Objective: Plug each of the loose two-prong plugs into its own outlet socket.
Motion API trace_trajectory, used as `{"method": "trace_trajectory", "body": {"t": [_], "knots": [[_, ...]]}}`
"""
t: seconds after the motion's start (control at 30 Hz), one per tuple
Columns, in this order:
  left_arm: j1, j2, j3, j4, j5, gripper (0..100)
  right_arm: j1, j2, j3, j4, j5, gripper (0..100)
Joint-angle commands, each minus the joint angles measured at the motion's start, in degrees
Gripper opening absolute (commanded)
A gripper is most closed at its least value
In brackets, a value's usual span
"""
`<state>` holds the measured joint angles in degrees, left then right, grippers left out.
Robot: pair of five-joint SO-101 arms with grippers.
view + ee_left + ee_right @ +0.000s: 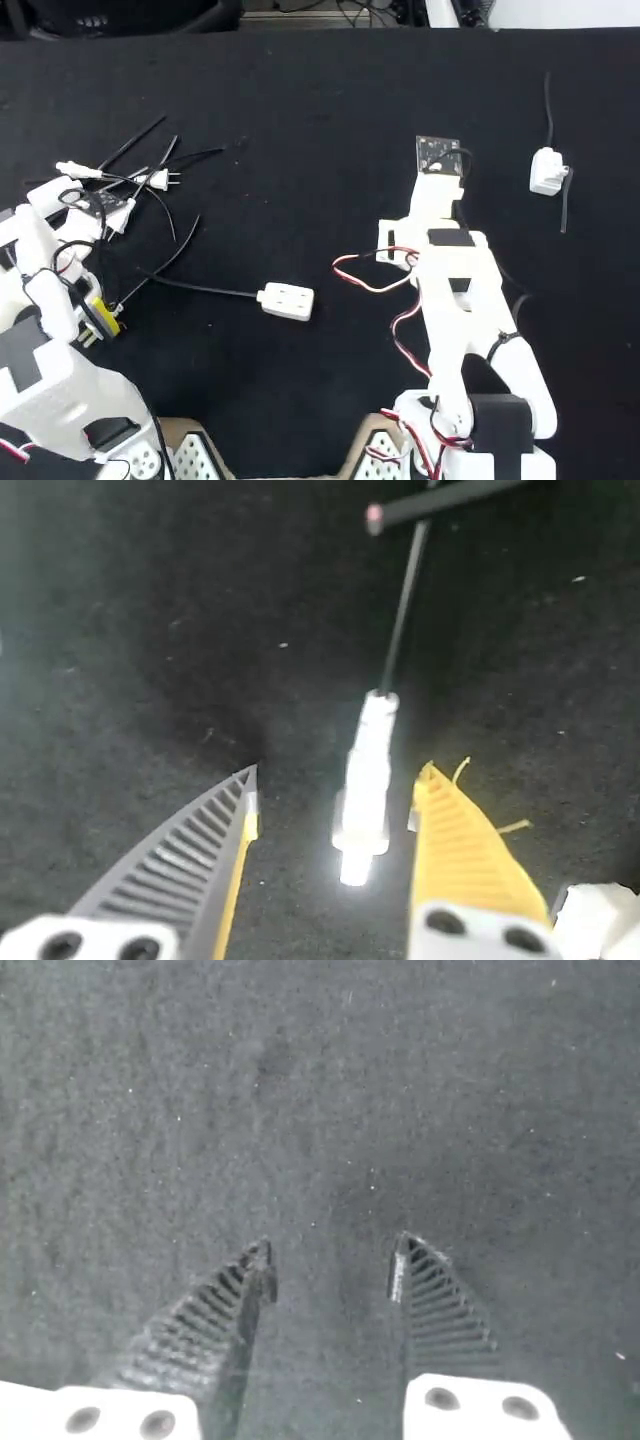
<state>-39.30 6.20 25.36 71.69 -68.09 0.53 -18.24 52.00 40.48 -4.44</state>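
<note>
1. The left claw (339, 775) is spread wide around a white two-prong plug (365, 780) near the desk's (320, 90) left edge, apparently lined up for a grasp.
2. The right claw (332, 1248) hangs released over bare desk, probably waiting.
3. The outlet socket (286, 300) lies mid-desk, and other plugs (158, 180) are tangled near the left edge.

Loose plugs (160, 180) and white outlet sockets (286, 300) lie on black table (320, 90)
</note>
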Motion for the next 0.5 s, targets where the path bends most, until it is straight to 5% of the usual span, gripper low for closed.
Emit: {"method": "trace_trajectory", "body": {"t": [0.0,0.07,0.47], "knots": [[-1.0,-0.3,-3.8,3.2,-1.1,15,1.1,-2.0,-2.5,-1.1,-0.2,18.7],[-0.6,-0.3,-5.8,6.4,-0.8,2,1.1,-2.0,-2.5,-1.1,-0.2,18.7],[-5.0,-0.3,-23.6,22.2,-0.6,3,1.1,-2.0,-2.5,-1.1,-0.2,18.7]]}}
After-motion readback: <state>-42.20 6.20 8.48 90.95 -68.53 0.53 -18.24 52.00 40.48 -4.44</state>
